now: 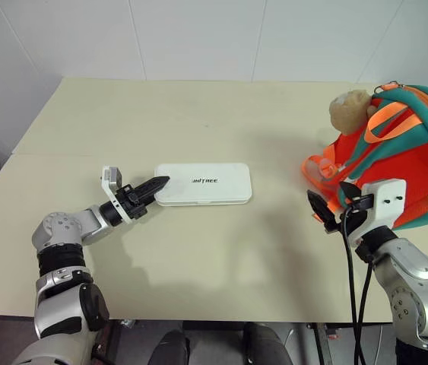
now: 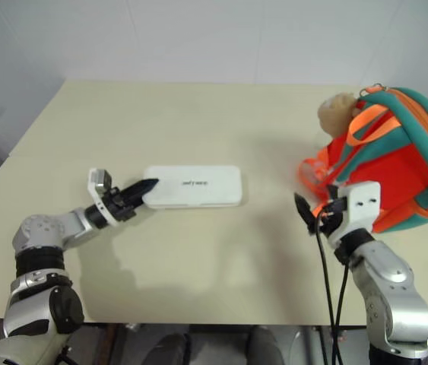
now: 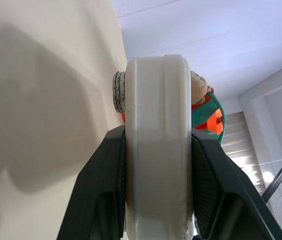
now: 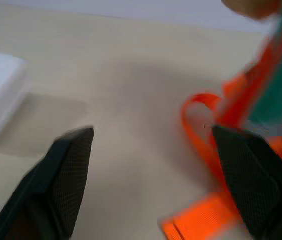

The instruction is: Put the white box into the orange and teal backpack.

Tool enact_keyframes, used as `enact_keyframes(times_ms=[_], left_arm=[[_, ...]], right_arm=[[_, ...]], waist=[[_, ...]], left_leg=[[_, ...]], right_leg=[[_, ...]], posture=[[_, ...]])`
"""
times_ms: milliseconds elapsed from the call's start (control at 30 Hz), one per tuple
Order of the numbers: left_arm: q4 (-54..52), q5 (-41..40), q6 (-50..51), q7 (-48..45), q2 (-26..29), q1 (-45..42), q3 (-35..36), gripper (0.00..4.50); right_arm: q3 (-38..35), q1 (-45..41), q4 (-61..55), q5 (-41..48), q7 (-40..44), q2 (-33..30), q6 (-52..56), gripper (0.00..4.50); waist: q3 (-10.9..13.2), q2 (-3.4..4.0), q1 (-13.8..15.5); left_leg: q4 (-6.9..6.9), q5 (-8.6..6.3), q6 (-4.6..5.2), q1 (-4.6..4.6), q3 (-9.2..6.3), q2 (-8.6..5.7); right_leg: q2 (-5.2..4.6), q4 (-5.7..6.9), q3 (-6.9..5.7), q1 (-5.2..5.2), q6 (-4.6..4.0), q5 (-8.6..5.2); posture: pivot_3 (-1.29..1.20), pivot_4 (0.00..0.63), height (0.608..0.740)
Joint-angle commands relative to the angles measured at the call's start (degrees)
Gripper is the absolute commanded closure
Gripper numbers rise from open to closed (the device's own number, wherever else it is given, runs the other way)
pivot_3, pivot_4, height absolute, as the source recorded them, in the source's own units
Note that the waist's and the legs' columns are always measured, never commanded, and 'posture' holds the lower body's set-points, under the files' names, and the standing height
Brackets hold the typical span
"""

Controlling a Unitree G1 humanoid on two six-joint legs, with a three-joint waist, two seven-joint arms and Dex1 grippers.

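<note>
The white box [image 1: 203,183] lies flat on the table [image 1: 198,114], its long axis running toward the orange and teal backpack [image 1: 396,163], with the left gripper [image 1: 158,185] pinching its left end and the right gripper [image 1: 334,204] spread wide beside the backpack's straps.

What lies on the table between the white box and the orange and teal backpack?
Only bare table lies between the white box and the orange and teal backpack, as the left eye view shows; the open right gripper hovers beside the backpack.
</note>
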Motion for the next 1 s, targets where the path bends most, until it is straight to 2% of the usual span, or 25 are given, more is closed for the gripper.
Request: enact_keyframes(times_ms=[33, 367, 600, 800, 900, 1000], left_arm=[[-6.0, -4.7, 1.0, 2.4, -1.5, -0.1, 2.1, 3.17], [-10.4, -9.3, 1.3, 7.9, -4.0, 1.8, 2.9, 3.17], [-13.5, -12.2, 1.3, 10.5, -5.3, 4.2, 3.1, 3.17], [-15.3, -14.5, 1.3, 12.4, -5.3, 5.8, 3.2, 3.17], [-16.2, -15.7, 1.2, 13.5, -5.2, 6.4, 3.3, 3.17], [-16.8, -16.7, 1.2, 14.5, -5.1, 6.9, 3.2, 3.17]], right_arm=[[-3.5, -0.5, -0.5, 0.1, -3.2, 1.2, -3.3, 0.00], [-5.1, -9.4, 11.5, -0.8, -4.1, -1.0, -9.7, 0.00], [-2.8, -20.7, 28.4, -2.9, -2.1, -3.1, -17.4, 0.00], [-1.8, -25.4, 35.7, -4.6, -3.0, -2.9, -21.9, 0.00], [-1.8, -26.4, 36.7, -3.4, -3.0, -2.0, -21.3, 0.59], [-1.4, -26.7, 36.6, -3.6, -3.1, -1.8, -21.6, 1.60]], waist=[[0.0, 0.00, 0.0], [0.0, 0.00, -0.1], [0.0, 0.01, -0.2], [0.0, 0.01, -0.4], [0.0, 0.01, -0.3], [0.0, 0.01, -0.3]], left_leg=[[0.00, 0.00, 0.00, 0.01, 0.02, 0.00], [-0.01, 0.00, -0.01, 0.09, 0.16, 0.00], [-0.04, 0.03, -0.06, 0.05, 0.38, -0.01], [-0.09, 0.02, -0.05, 0.02, 0.54, -0.01], [-0.08, 0.01, -0.06, 0.02, 0.57, -0.01], [-0.06, 0.01, -0.06, 0.02, 0.57, -0.01]], right_leg=[[0.00, -0.01, 0.03, 0.00, 0.00, 0.00], [0.01, -0.23, 0.15, 0.00, -0.02, 0.02], [0.01, -0.31, 0.33, -0.01, 0.11, 0.15], [0.01, -0.44, 0.47, -0.08, 0.15, 0.17], [0.01, -0.46, 0.51, -0.09, 0.17, 0.18], [0.01, -0.45, 0.52, -0.08, 0.18, 0.19]], posture=[[0.00, 0.150, 0.740], [0.00, 0.150, 0.740], [0.00, 0.150, 0.740], [0.00, 0.150, 0.740], [0.00, 0.150, 0.740], [0.00, 0.150, 0.740]])
